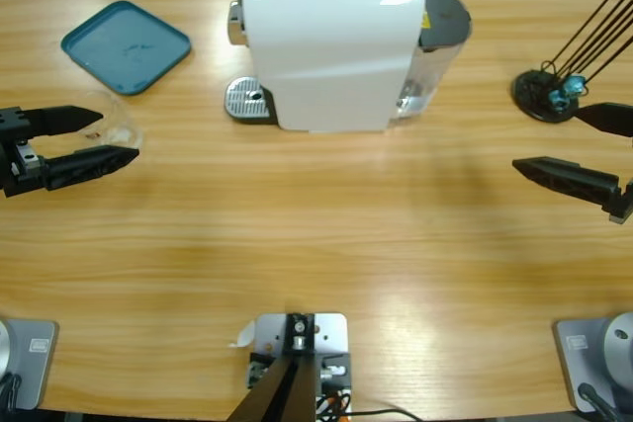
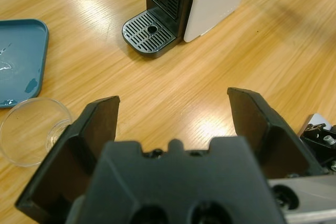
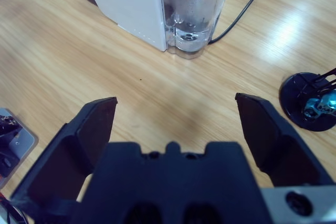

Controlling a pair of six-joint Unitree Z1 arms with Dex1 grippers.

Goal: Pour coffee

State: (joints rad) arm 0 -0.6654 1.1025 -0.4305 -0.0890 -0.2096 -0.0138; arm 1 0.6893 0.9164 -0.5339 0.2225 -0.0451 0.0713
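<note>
Coffee: none visible in the clear glass (image 2: 32, 130); glass looks empty, can't tell any liquid layer.
Glass: stands upright on the wooden surface (image 1: 326, 224), far left, just beside the left gripper's upper jaw in the high view (image 1: 111, 124); in the left wrist view it sits left of the jaws, not between them.
Left gripper (image 1: 111, 135): jaws spread wide, holding nothing, well above the surface at the left edge, pointing toward the middle.
Tray: blue-teal tray (image 1: 126, 46) lies flat beyond the glass, near it, with a few wet marks on it (image 2: 18, 59).
Coffee machine: white capsule machine (image 1: 331, 46) at the far middle of the surface; perforated drip grille (image 1: 249, 100) on its left side, nothing on it (image 2: 149, 32).
Water tank: clear tank (image 3: 195, 3) on the machine's right side, black cable (image 3: 247, 6) running away from it.
Right gripper (image 1: 559, 140): jaws wide apart, empty, at the right edge, well apart from the machine.
Stand: black round base with thin black rods (image 1: 546, 94), just beside the right gripper's upper jaw; small blue part on it (image 3: 320, 103).
</note>
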